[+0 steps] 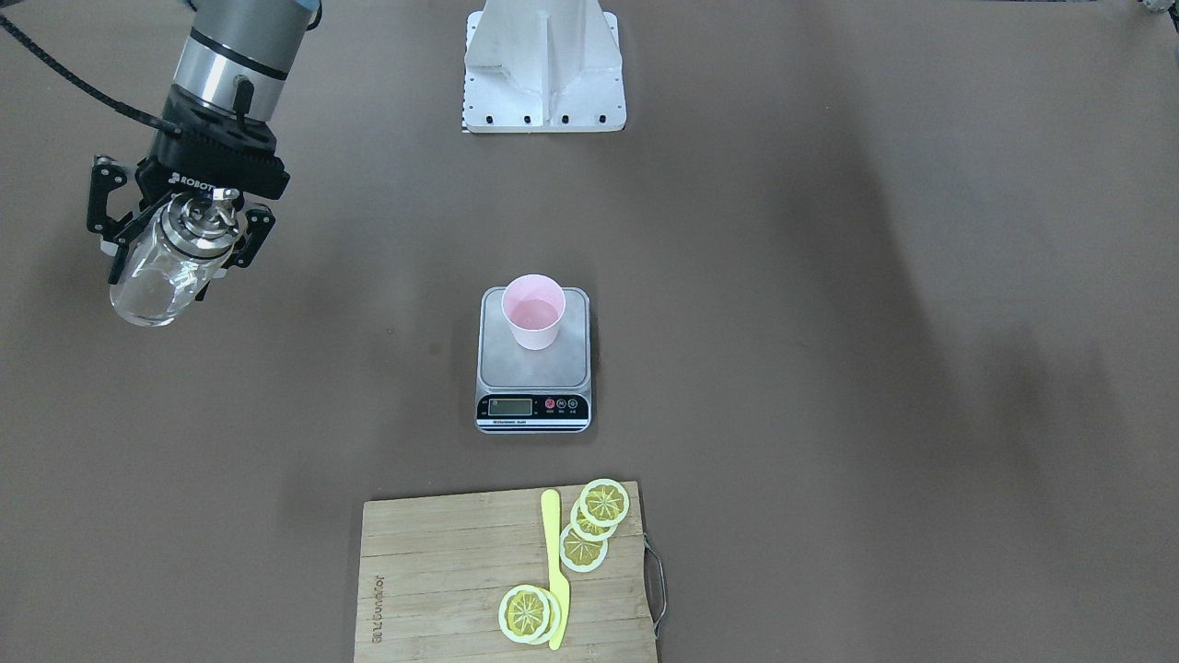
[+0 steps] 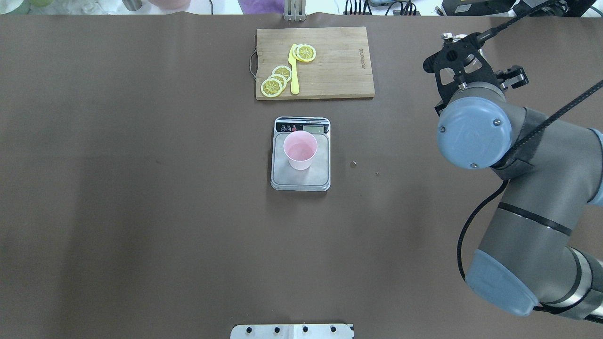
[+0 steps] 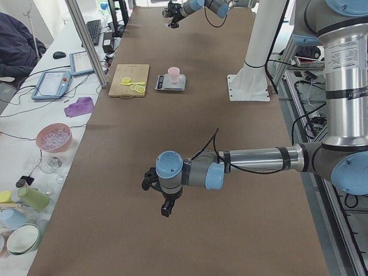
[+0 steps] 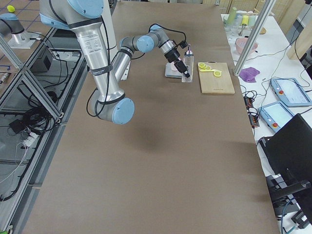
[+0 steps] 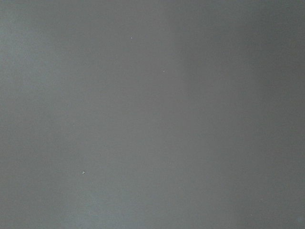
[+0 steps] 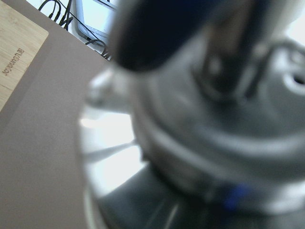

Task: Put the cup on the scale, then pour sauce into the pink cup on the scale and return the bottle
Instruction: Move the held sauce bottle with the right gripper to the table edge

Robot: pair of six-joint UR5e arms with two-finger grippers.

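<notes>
Brown matting covers the desk point(image 1: 829, 368), shown from the front-facing camera. At centre lies the scale point(image 1: 533, 373), its display strip at its 6 o'clock edge. The cup point(image 1: 533, 313) stands upright on the platform's 12 o'clock half, within the rim; a faint liquid line shows inside it. At 10 o'clock from the scale, well apart, the right tool point(image 1: 182, 241) is clamped on the body of the bottle point(image 1: 147, 281), 1 finger on each side just below the silver pourer point(image 1: 208, 219). The bottle hangs roughly upright, base downward; whether the base touches the desk cannot be told. From the right wrist camera the pourer fills the view, out of focus. At 6 o'clock from the scale lies a bamboo cutting board point(image 1: 442, 571) bearing 5 lemon slices point(image 1: 525, 612) and a yellow knife point(image 1: 555, 571). At 12 o'clock stands the white arm mount point(image 1: 543, 69). The left tool point(image 3: 165, 208) appears only from the side camera, low over bare desk, far from the scale; its opening cannot be told.
</notes>
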